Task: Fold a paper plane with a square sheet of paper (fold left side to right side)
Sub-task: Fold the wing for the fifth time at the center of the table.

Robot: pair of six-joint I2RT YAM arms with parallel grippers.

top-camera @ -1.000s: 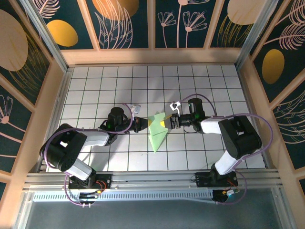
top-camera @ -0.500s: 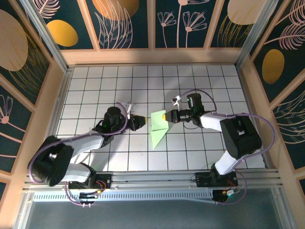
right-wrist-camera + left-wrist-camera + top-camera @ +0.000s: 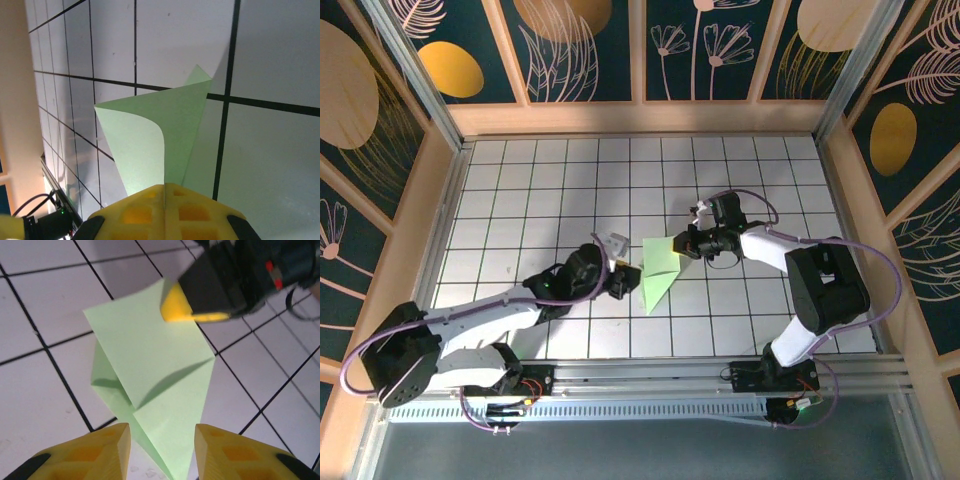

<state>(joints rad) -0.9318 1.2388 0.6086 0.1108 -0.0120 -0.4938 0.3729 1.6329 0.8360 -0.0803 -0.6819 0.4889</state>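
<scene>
Judging by the creases, I am partway through: the square sheet of paper (image 3: 657, 268) is already a narrow pointed wedge with layered flaps, but it has no wings yet, so folds remain. It lies near the middle of the grid table (image 3: 520, 180), its point toward my bases. My right gripper (image 3: 682, 245) is pinched shut on the far right corner, and that flap curls up off the tiles. My left gripper (image 3: 160, 432) stands open at the sheet's left edge, the paper running between its fingers; I cannot tell whether they touch it.
</scene>
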